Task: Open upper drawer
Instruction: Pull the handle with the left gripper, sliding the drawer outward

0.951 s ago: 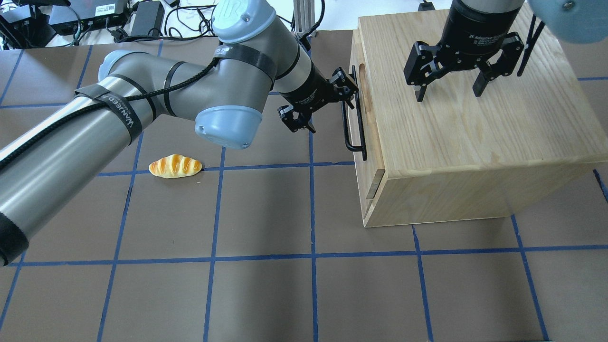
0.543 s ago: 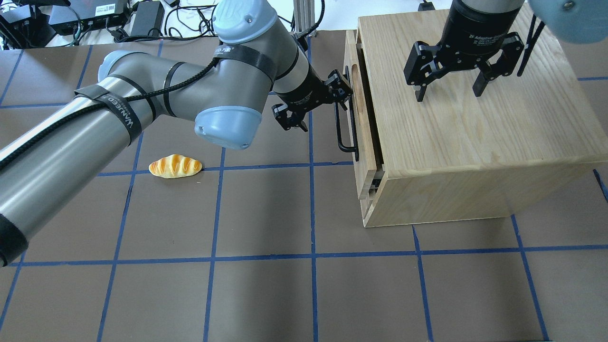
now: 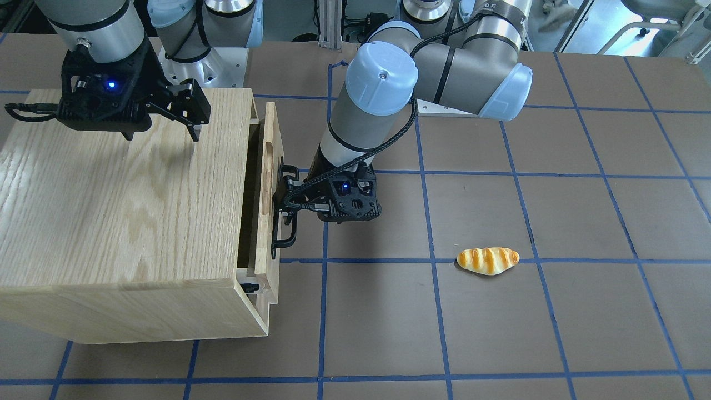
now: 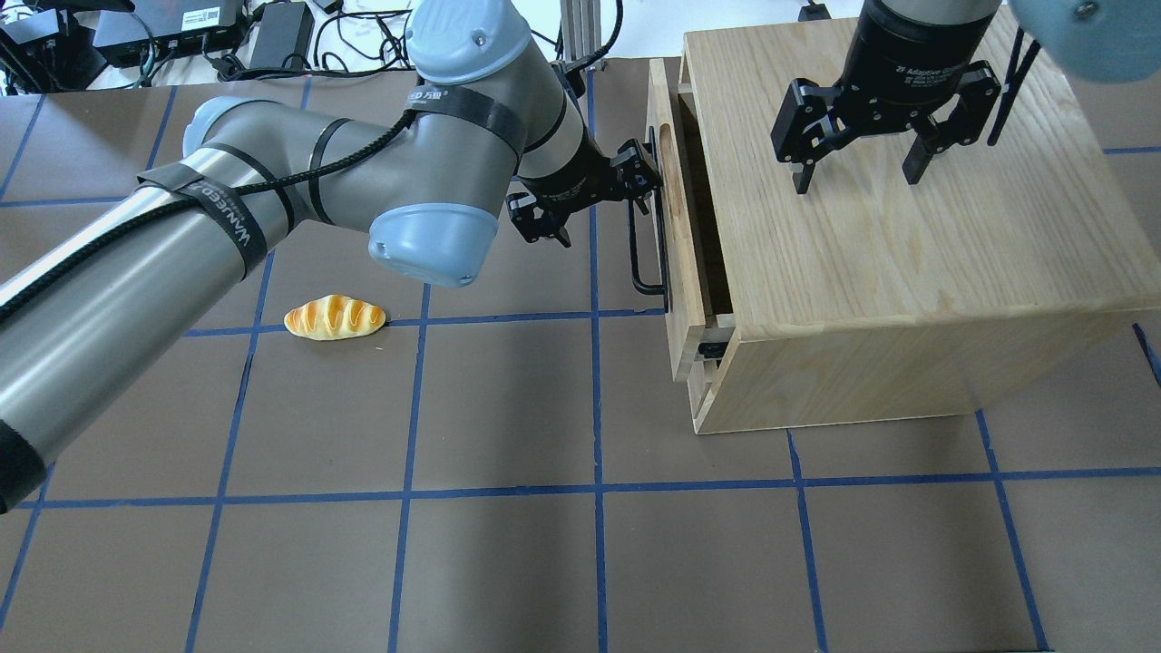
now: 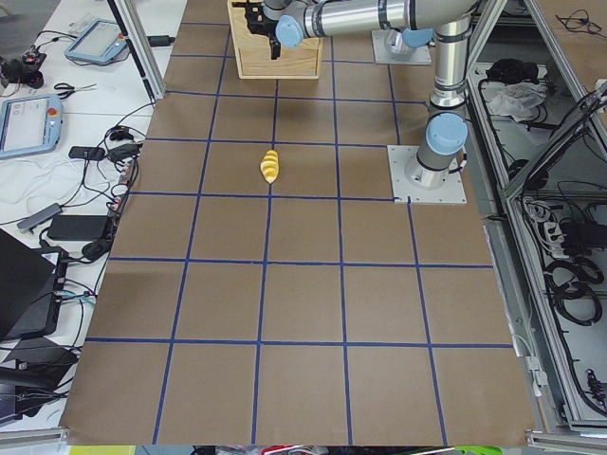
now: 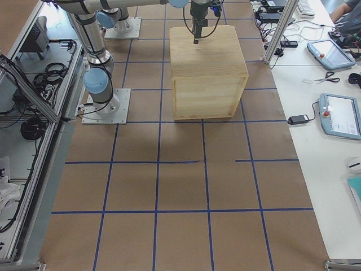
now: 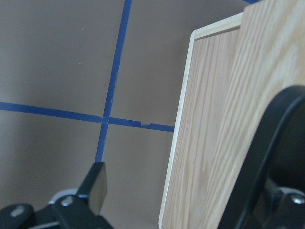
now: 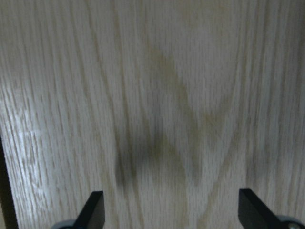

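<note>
The upper drawer [image 4: 676,227] is partly out of the oak-grain cabinet [image 4: 889,245], with a dark gap behind its front panel [image 3: 269,183]. My left gripper [image 4: 599,207] is open. One finger is hooked behind the long black bar handle [image 4: 634,254], and the other stands off over the table. In the left wrist view the drawer front [image 7: 214,119] runs between the two fingers. My right gripper [image 4: 857,180] is open and empty just above the cabinet top. The right wrist view shows only wood grain [image 8: 171,95] beneath it.
A toy bread roll [image 4: 334,317] lies on the brown gridded table [image 4: 508,544] to the left of the cabinet. It also shows in the front-facing view [image 3: 487,260]. Cables and electronics [image 4: 181,36] lie beyond the table's far edge.
The upper drawer has slid out leftward from shut to partly open. My left gripper moved left with the handle. My right gripper has not moved.
</note>
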Tool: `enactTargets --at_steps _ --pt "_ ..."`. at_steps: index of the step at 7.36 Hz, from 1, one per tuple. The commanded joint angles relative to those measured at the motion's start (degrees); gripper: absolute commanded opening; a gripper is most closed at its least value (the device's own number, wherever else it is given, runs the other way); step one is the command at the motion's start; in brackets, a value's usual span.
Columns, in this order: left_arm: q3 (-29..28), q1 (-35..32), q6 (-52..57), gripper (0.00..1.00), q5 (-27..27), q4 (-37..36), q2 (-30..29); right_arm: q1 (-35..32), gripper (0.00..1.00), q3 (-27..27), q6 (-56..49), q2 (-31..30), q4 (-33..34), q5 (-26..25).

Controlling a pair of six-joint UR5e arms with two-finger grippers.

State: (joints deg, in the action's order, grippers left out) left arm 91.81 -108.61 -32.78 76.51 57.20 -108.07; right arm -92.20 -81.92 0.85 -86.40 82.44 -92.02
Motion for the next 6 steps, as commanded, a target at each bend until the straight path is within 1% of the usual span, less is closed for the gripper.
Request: enactTargets --at_steps 1,3,5,6 --pt "0.1 0.2 2.1 1.00 0.2 0.3 0.6 0.0 1.00 -0.1 0.0 0.0 0.0 0.0" --pt "0.1 0.9 6.1 1.00 3.9 0.9 0.6 0.0 1.00 0.0 0.0 0.0 0.0 0.0" --pt "0.1 2.8 10.3 1.00 3.9 4.1 1.4 0.0 1.00 -0.1 0.0 0.0 0.0 0.0" --pt "0.1 3.0 10.3 1.00 4.0 4.1 1.6 0.0 1.00 0.0 0.0 0.0 0.0 0.0"
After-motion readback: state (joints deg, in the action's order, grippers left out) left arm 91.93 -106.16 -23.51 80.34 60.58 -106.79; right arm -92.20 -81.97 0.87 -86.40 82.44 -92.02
